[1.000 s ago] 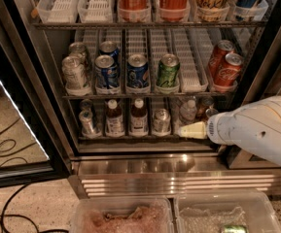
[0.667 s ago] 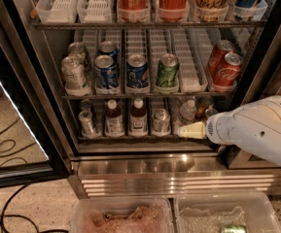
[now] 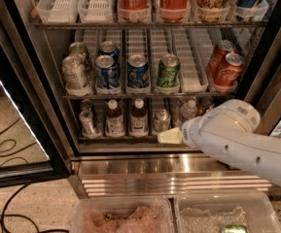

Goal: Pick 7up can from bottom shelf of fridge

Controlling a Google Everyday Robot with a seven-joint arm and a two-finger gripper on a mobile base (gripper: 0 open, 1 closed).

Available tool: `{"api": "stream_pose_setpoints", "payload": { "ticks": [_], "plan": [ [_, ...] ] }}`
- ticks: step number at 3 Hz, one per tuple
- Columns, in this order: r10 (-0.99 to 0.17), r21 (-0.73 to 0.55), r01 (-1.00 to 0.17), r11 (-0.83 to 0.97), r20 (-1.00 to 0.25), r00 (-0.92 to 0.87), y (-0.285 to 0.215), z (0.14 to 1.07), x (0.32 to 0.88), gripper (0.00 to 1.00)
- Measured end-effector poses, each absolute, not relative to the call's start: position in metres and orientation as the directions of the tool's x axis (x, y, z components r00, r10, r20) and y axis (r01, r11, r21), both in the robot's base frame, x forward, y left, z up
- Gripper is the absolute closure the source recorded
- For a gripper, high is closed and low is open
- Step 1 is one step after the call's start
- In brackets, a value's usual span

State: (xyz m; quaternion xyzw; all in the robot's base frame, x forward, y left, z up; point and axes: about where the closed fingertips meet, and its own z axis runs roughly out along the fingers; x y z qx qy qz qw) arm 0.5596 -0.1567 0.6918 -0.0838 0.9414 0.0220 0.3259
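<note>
Close, downward into fridge [image 3: 145, 167]; jaws at bottom shelf [image 3: 101, 139]

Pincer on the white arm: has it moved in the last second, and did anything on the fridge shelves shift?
The cream-tipped pincer slid left along the front of the bottom wire shelf and is now just below and in front of the small pale silver 7up can. That can, the two brown bottles and the bright green can stayed put.
</note>
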Motion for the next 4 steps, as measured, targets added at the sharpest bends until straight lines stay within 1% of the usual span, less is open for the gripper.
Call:
{"api": "stream_pose_setpoints", "payload": {
  "ticks": [1,3,4],
  "plan": [
    [-0.221,-0.070,-0.228,0.971,-0.626,-0.748,-0.1218,0.6853,0.5549,0.00],
    [-0.214,-0.081,-0.213,0.974,-0.648,-0.731,-0.1235,0.6903,0.5604,0.00],
    [-0.184,-0.078,-0.178,0.981,-0.666,-0.723,-0.1249,0.6948,0.5639,0.00]
  ]
}}
